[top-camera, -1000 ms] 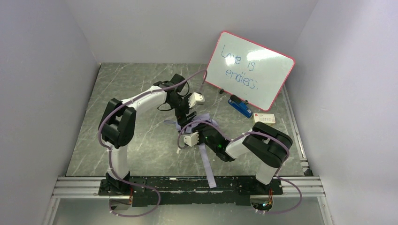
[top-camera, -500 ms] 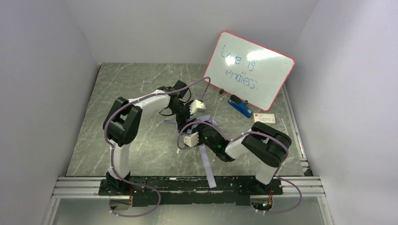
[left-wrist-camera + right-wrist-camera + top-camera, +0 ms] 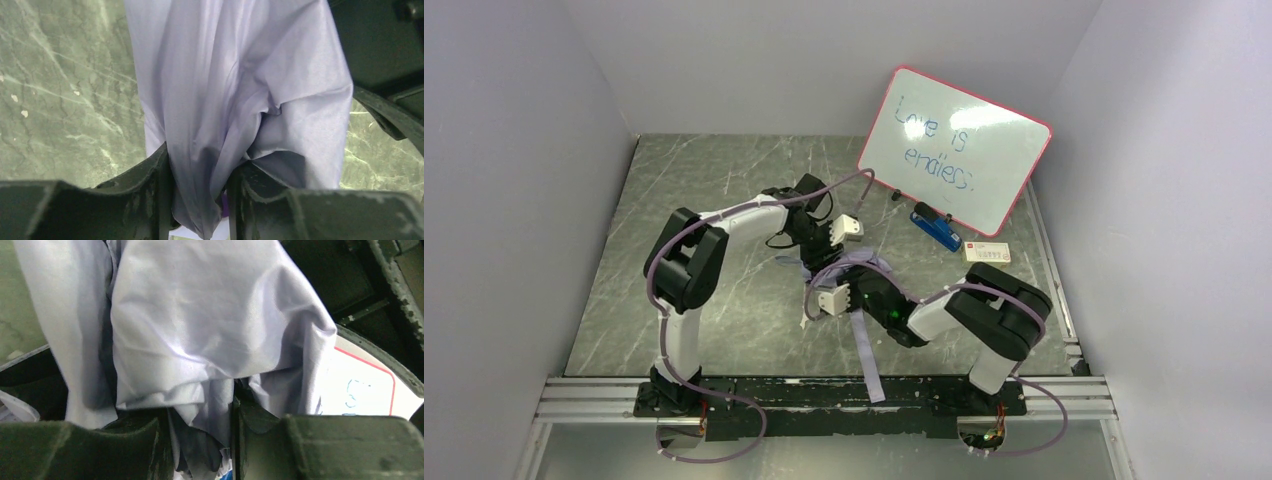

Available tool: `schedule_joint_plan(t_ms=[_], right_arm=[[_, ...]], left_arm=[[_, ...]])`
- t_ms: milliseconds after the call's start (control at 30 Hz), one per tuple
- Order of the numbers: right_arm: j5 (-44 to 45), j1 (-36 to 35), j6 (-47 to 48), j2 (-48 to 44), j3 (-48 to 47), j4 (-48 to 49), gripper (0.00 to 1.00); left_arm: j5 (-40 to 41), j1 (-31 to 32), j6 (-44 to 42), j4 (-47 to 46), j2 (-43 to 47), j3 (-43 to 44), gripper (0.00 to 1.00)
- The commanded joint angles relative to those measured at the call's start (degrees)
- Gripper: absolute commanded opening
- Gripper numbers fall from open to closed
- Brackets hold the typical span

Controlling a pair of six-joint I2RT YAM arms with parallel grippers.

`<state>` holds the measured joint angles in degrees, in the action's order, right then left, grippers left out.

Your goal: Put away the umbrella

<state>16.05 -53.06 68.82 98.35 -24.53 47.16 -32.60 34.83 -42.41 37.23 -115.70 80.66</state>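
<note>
The umbrella point(image 3: 867, 266) lies mid-table as a bunched pale lavender bundle, with a long narrow lavender part point(image 3: 867, 358) running toward the near edge. My left gripper point(image 3: 816, 257) comes down on its far-left side. In the left wrist view the left gripper point(image 3: 202, 165) is shut on a gathered fold of the umbrella fabric point(image 3: 235, 80). My right gripper point(image 3: 838, 274) meets the bundle from the near side. In the right wrist view the right gripper point(image 3: 200, 412) is shut on crumpled umbrella fabric point(image 3: 200, 315). The handle and ribs are hidden.
A red-framed whiteboard point(image 3: 954, 150) with blue writing leans at the back right. A blue object point(image 3: 936, 228) lies at its foot, and a small white box point(image 3: 989, 252) sits nearby. Grey walls enclose the marbled table point(image 3: 694, 190) on three sides.
The left arm dropped and reached in toward the umbrella, and its jaws closed from wide open onto the fabric. The right gripper kept its hold and barely moved.
</note>
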Motion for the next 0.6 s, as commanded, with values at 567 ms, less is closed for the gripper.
schedule_joint_plan(t_ms=[567], right_arm=[[-5.1,-0.9,-39.5,-51.2,8.2,-23.5,0.59]], left_arm=[[16.1,4.1,5.7,-6.4,0.2,-7.9,0.09]])
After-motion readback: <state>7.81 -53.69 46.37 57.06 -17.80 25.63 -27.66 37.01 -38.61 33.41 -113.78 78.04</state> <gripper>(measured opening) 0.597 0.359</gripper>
